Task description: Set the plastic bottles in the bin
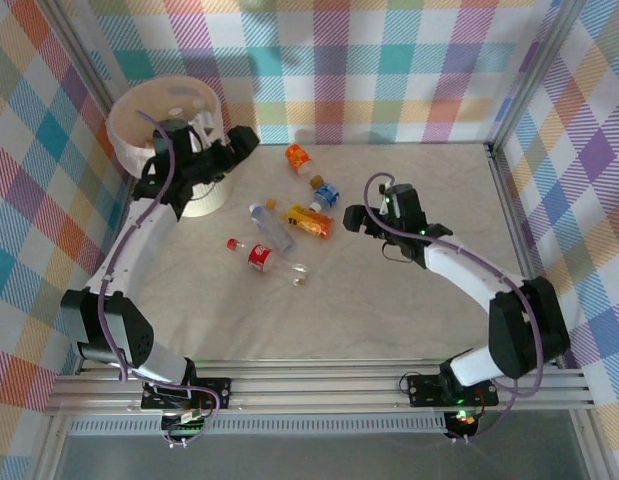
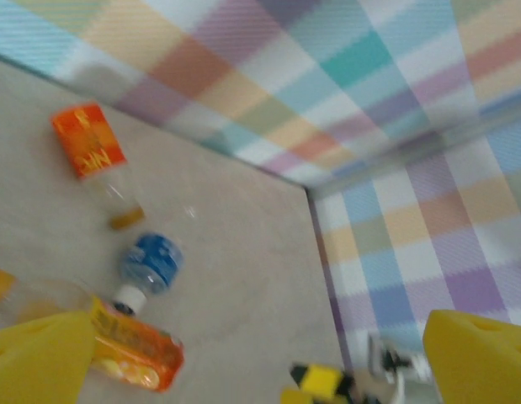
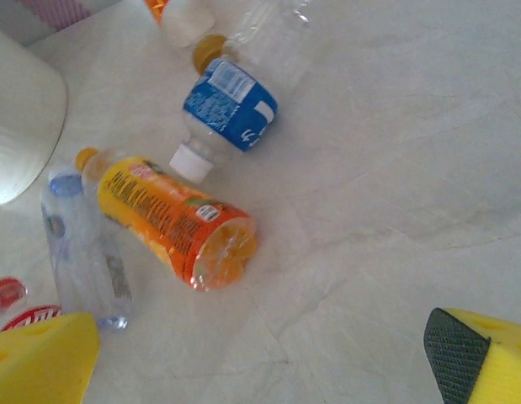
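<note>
So the plastic bottles (image 1: 289, 220) are mostly lying on their sides in a loose cluster mid-table, just right of the bin (image 1: 122, 140), which is sitting at the far left corner. I can't tell whether anything's in the bin, the inside is too murky from the top view. The left gripper (image 1: 244, 140) is hovering right beside the bin's rim with its fingers spread wide and nothing between them, and its wrist cam is looking out over the bottles toward the far wall. The right gripper (image 3: 260, 362) is also gaping wide and empty, and it's pointing at the cluster from the right side. My read is that we're sitting in the reach-for-a-bottle step, with five or so bottles waiting on the table (image 1: 419, 300). The closest pick for the right gripper looks like the orange-labelled bottle (image 3: 180, 223), lying with its base toward the camera. The catch is that the blue-labelled bottle (image 3: 229, 105) is lying just beside its middle, and a clear bottle (image 3: 79, 244) is lying alongside it on the other flank, so the fingers are going to need to come forward and down and straddle the body without shoving the neighbours. These round bottles will probably roll if nudged. After that it's a long carry across to the bin, so the left arm might honestly be better placed.
</note>
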Robot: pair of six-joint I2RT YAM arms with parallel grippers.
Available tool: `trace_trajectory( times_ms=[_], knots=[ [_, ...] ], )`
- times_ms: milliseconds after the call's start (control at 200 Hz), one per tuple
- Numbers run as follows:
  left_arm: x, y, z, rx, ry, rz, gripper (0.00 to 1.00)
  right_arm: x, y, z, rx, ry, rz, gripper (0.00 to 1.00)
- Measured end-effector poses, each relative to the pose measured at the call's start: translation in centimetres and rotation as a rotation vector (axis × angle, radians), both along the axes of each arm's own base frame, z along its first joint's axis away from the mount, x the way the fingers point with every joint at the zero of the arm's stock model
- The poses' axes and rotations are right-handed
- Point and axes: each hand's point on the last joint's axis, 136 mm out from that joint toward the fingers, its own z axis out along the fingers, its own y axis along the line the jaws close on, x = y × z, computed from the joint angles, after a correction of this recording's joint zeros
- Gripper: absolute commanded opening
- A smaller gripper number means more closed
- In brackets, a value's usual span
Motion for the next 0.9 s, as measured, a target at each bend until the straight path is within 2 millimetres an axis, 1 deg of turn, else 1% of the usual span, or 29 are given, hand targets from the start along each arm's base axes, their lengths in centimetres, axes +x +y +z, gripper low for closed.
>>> trace_trajectory(
  times_ms=[70,160,280,375,525,610,675,745,840,900],
  knots=[
    [-1.7,-1.9,-0.6,0.018,-0.001,-0.068,1.0,1.4,-0.1,-0.4,0.025,0.044,-0.032,1.0],
    [-3.8,-3.8,-0.4,0.051,-0.026,-0.134,1.0,3.7,0.0,-0.9,0.068,0.092,-0.067,1.0],
    [-5.7,-4.9,-0.3,0.07,-0.047,-0.165,1.0,6.6,0.5,-2.0,0.117,0.15,-0.103,1.0],
    [-6.0,-4.3,-1.7,0.083,-0.016,-0.127,1.0,8.9,1.1,-2.9,0.152,0.2,-0.129,1.0],
    [-6.0,-3.0,-5.9,0.099,0.099,-0.037,1.0,12.4,2.3,-4.0,0.201,0.249,-0.171,1.0],
    [-6.1,-2.2,-7.7,0.11,0.158,0.016,1.0,13.6,2.6,-4.5,0.218,0.269,-0.203,0.99],
    [-6.4,-1.5,-8.2,0.117,0.167,0.054,1.0,14.4,2.8,-5.0,0.229,0.283,-0.228,0.97],
    [-7.0,-0.7,-8.4,0.123,0.156,0.086,1.0,15.3,3.0,-5.4,0.237,0.295,-0.248,0.95],
    [-8.0,0.0,-8.0,0.135,0.112,0.103,1.0,16.7,3.2,-6.0,0.245,0.293,-0.276,0.92],
    [-8.3,0.4,-7.7,0.146,0.091,0.112,1.0,17.1,3.0,-6.7,0.243,0.299,-0.299,0.91]
  ],
)
